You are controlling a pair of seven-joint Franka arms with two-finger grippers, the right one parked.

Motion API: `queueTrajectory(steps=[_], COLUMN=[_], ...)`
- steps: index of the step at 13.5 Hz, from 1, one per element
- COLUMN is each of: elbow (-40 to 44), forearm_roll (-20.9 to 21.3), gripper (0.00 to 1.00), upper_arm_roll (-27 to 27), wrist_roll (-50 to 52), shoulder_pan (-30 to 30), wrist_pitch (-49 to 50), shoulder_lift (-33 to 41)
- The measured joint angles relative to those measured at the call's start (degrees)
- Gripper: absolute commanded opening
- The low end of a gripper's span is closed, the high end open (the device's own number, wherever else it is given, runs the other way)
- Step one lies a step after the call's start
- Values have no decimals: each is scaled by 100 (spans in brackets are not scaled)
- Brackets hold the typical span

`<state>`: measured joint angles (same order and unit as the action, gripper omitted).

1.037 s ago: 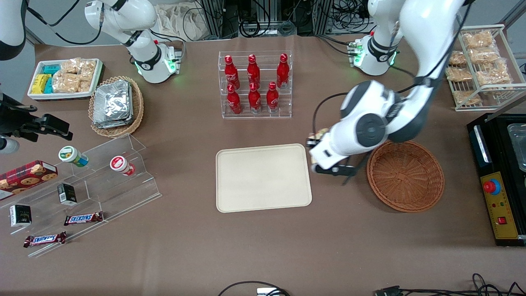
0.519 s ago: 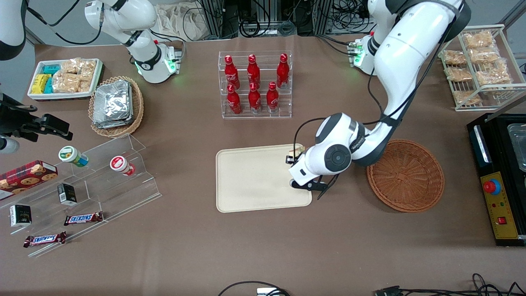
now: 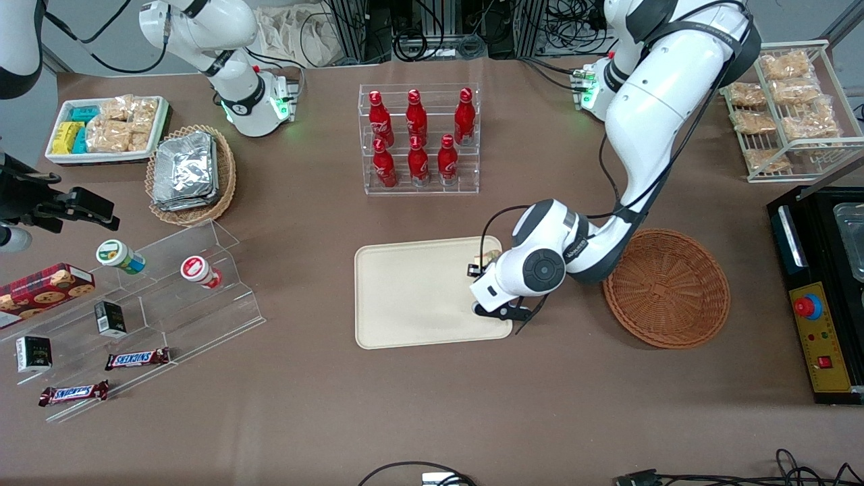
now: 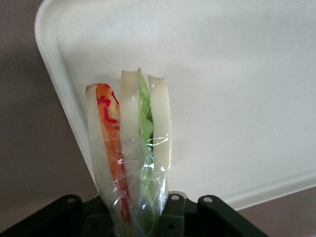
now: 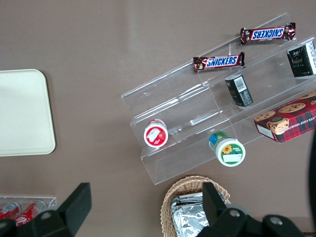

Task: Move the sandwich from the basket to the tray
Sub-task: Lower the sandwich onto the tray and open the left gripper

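Carriage is proceeding: we are observing the left arm's gripper [image 3: 487, 264] closed on the plastic-wrapped triangular white-bread sandwich [image 4: 129, 148], clamping it at its wide end so that the red, orange and green filling layers are standing edge-on. We are finding the sandwich suspended over the flat cream-beige rectangular tray [image 3: 418, 290], near the rim nearest the round orange-brown wicker basket [image 3: 666, 288], which is lying empty beside it. We are judging that lowering and release are outstanding.
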<state>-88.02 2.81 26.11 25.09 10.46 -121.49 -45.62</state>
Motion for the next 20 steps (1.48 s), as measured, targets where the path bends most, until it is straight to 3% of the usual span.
queueTrajectory(steps=[5,6,7,8,16,20], elbow=[13,18,21,24,296,652], forearm_roll=[70,70,70,70,74,75], gripper=[20,31,71,100,100,100], upper_arm_roll=[-33,-33,-32,-33,-35,-47], wrist_roll=[0,0,2,2,11,13], shoulder_pan=[1,2,3,4,0,-124], wrist_pitch=[-88,-88,-89,-92,-226,134], shoulder_lift=[-166,-166,-166,-166,-125,520])
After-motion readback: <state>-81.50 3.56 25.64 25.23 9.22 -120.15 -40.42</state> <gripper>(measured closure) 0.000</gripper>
